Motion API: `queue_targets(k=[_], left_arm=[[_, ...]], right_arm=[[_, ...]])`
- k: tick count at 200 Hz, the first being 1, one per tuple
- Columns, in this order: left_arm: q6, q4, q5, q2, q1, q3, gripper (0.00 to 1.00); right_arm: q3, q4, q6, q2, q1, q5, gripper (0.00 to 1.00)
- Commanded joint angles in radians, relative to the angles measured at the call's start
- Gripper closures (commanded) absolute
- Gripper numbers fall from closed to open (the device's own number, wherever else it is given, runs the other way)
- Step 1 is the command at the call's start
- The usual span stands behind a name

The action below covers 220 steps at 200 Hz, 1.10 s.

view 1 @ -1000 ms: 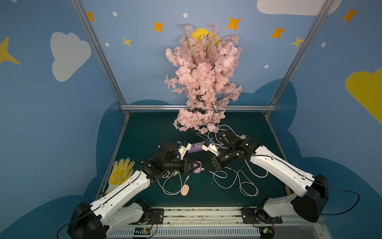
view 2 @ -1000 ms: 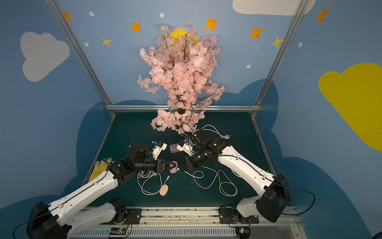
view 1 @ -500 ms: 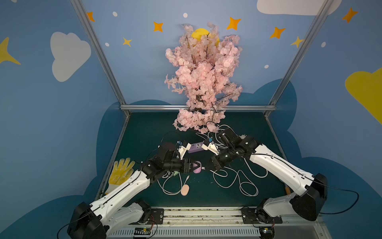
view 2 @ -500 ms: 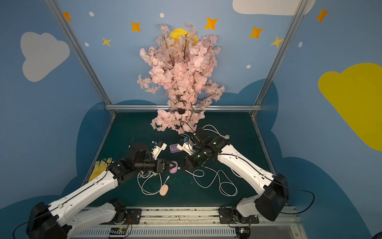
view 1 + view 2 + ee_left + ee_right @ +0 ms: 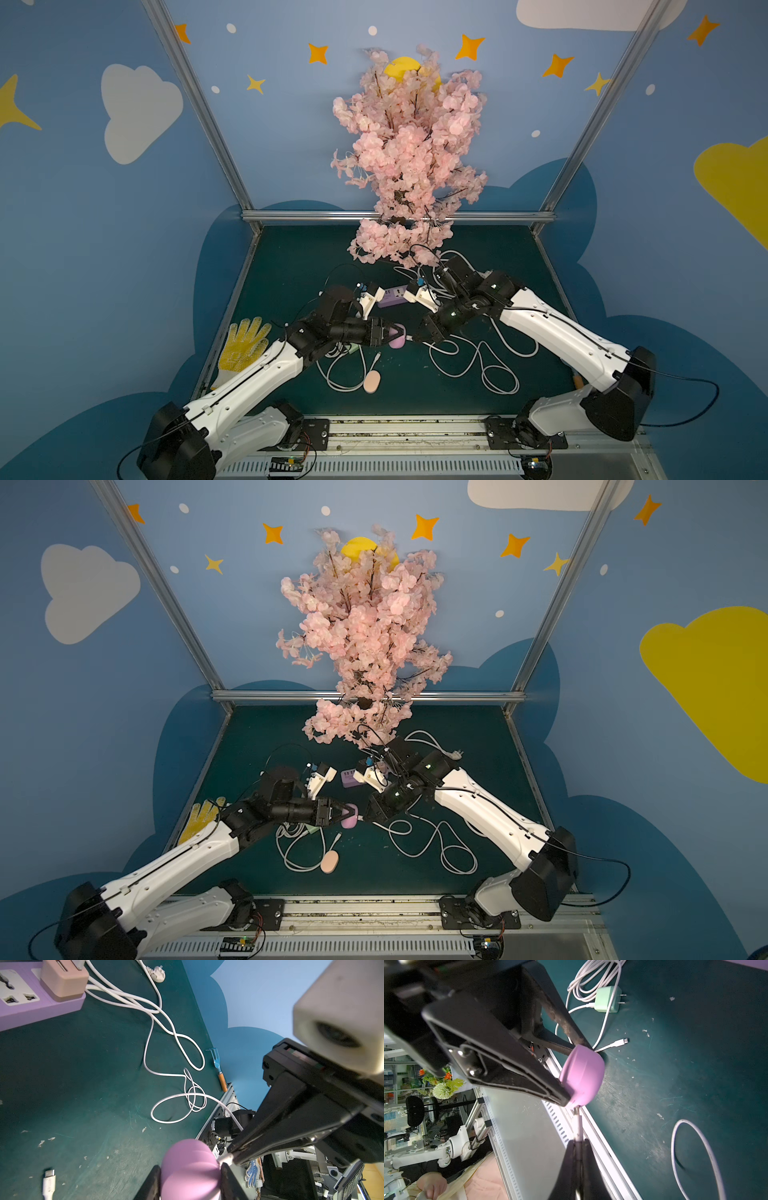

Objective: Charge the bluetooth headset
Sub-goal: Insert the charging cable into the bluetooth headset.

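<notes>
The bluetooth headset's case [image 5: 397,341] [image 5: 350,820] is a rounded purple shell held just above the green mat. My left gripper [image 5: 399,332] [image 5: 190,1167] is shut on it, one finger on each side. My right gripper [image 5: 415,337] [image 5: 578,1142] is shut on the white plug [image 5: 578,1126] of a charging cable [image 5: 478,357]. The plug's metal tip touches the rim of the case [image 5: 582,1076], also seen in the left wrist view as the plug [image 5: 225,1157] against the case. How deep the tip sits cannot be told.
A purple power strip [image 5: 390,296] [image 5: 31,1007] with a pink adapter [image 5: 62,982] lies behind the grippers. A green charger [image 5: 607,1000], a loose USB-C plug [image 5: 48,1180], a peach oval pad [image 5: 372,381], a yellow glove [image 5: 243,345] and a blossom tree [image 5: 407,166] are nearby.
My right gripper has edged a little toward the purple case with the plug. The left arm has stayed put.
</notes>
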Motion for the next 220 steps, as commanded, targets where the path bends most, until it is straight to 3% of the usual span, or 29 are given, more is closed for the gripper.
queue_targets(k=[1,80,136,220], left_arm=[[-0.011,0.07,0.075,-0.01,-0.007,0.032,0.96],[-0.021,0.063,0.075,-0.025,-0.005,0.03,0.96],[-0.024,0.072,0.075,-0.02,-0.004,0.01,0.97],[-0.044,0.102,0.061,-0.045,-0.005,-0.019,0.96]], right_arm=[[0.023,0.012,-0.024,0.025,0.02,0.038,1.0],[0.048,0.013,-0.018,0.037,0.028,0.073,1.0],[0.087,0.042,0.021,0.053,0.028,0.02,1.0],[0.045,0.146,0.105,0.047,0.058,0.049,1.0]])
